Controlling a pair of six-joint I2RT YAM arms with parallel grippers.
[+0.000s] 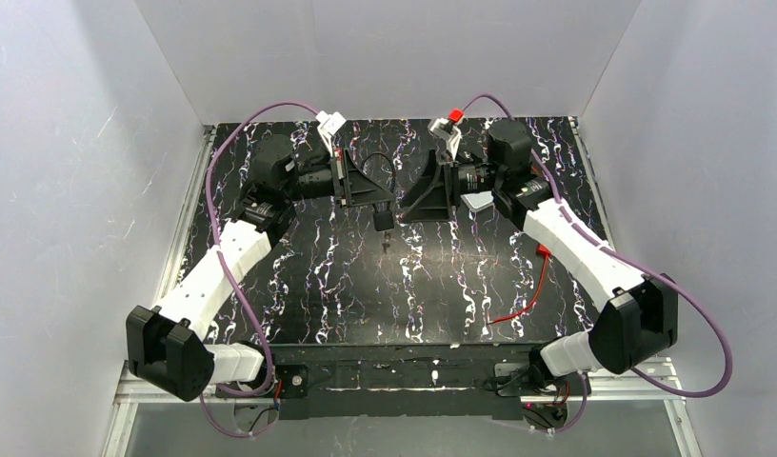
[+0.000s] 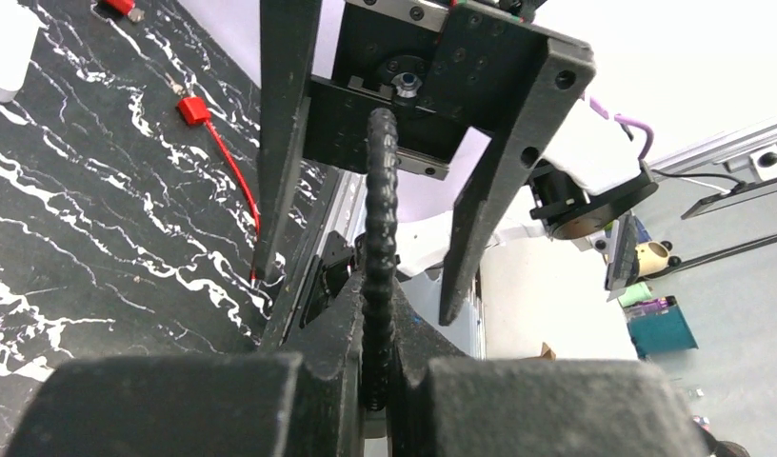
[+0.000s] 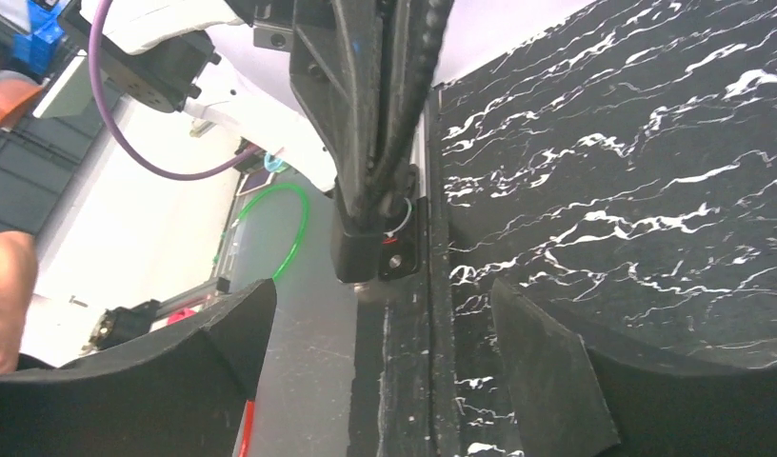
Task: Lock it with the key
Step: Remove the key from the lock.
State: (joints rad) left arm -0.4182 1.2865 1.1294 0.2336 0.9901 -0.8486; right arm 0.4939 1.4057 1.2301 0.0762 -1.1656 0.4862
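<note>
My left gripper (image 1: 388, 196) is shut on a black ribbed cable (image 2: 380, 219), which runs up between its jaws in the left wrist view (image 2: 377, 290). In the right wrist view the cable ends in a black lock body (image 3: 368, 253), hanging under the left gripper's fingers (image 3: 351, 86). From the top, the lock body (image 1: 387, 220) hangs above the table with a small piece below it. I cannot make out a key. My right gripper (image 1: 410, 196) faces the left one, open and empty, its fingers (image 3: 547, 367) spread below the lock.
A thin red cable with a red plug (image 1: 529, 286) lies on the black marbled table (image 1: 347, 286) at the right, and shows in the left wrist view (image 2: 223, 157). A white piece (image 1: 477, 201) lies by the right wrist. White walls enclose the table.
</note>
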